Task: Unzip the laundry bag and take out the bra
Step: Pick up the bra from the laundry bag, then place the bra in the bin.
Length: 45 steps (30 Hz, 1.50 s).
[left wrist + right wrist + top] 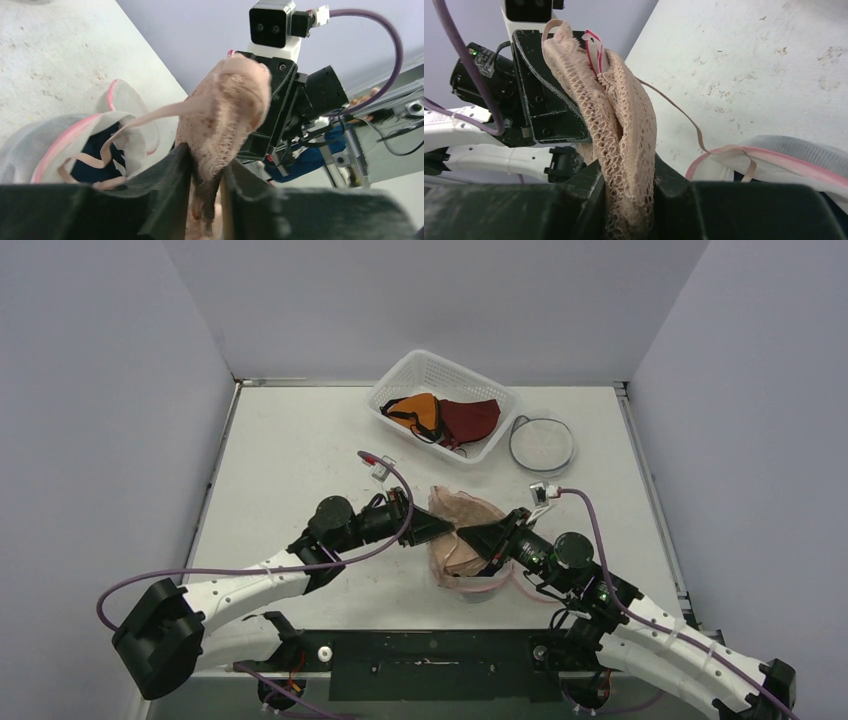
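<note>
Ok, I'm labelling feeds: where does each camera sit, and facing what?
Top external: above, behind the arms, looking down at the table; both arms show, left pincer and right pincer on the bra.
Left wrist: on the left arm, facing the bra and right arm; own pincer shows.
Right wrist: mirrored, facing the left arm.
Both wrists share bra and bag.
</note>
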Each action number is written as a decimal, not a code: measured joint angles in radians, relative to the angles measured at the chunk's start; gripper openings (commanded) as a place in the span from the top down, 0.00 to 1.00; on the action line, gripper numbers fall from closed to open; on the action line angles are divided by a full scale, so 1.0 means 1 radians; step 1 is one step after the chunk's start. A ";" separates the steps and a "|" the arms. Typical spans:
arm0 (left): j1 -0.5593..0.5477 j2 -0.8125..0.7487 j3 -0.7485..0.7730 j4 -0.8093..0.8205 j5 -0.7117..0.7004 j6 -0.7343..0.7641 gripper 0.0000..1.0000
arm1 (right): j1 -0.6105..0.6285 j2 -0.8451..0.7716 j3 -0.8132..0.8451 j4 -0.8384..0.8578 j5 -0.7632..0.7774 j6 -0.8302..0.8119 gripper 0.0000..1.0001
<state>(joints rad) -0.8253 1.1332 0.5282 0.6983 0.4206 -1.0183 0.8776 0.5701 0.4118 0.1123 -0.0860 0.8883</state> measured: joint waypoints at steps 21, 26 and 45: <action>0.018 -0.397 0.042 -0.468 -0.215 0.135 0.04 | 0.000 0.174 0.523 -0.388 0.075 -0.360 0.95; 0.023 -0.584 0.016 -0.647 -0.393 0.151 0.03 | -0.002 0.306 0.620 -0.373 0.158 -0.377 0.95; 0.029 -0.836 -0.042 -1.024 -0.789 0.140 0.00 | -0.381 1.032 0.882 0.148 0.075 -0.220 0.95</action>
<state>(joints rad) -0.7967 0.2974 0.4866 -0.3260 -0.3679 -0.8780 0.4965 1.6016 1.2942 0.2604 -0.0109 0.6682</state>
